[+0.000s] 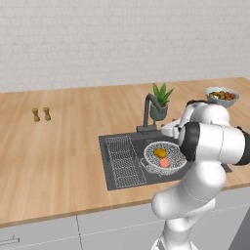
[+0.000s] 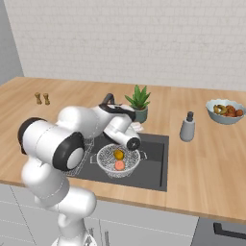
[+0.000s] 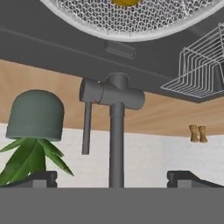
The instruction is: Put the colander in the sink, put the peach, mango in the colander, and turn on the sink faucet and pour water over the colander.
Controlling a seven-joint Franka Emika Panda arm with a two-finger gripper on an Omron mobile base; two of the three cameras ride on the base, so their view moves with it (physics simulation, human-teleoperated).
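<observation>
The silver mesh colander (image 1: pixel 149 151) (image 2: pixel 104 159) (image 3: pixel 131 24) sits in the dark grey sink (image 1: pixel 108 146) (image 2: pixel 154 166). Inside it lie the yellow-orange mango (image 1: pixel 160 153) (image 2: pixel 118 154) (image 3: pixel 126 2) and the pinkish peach (image 1: pixel 165 163) (image 2: pixel 119 165). The dark gooseneck faucet (image 1: pixel 146 108) (image 2: pixel 108 99) (image 3: pixel 116 131) rises behind the basin. My gripper (image 1: pixel 167 130) (image 3: pixel 113 178) is short of the faucet, open, with the faucet's column standing beyond its wide-apart fingertips (image 3: pixel 38 177). The hand view is upside down. My arm hides part of the faucet in the right base view.
A wire rack (image 1: pixel 122 161) (image 3: pixel 197 74) fills the sink's left half. A potted plant (image 1: pixel 160 100) (image 2: pixel 139 103) (image 3: pixel 35 118) stands just behind the faucet. A soap dispenser (image 2: pixel 187 127) and a fruit bowl (image 1: pixel 222 96) (image 2: pixel 226 111) stand right; two shakers (image 1: pixel 41 114) (image 2: pixel 42 98) far left.
</observation>
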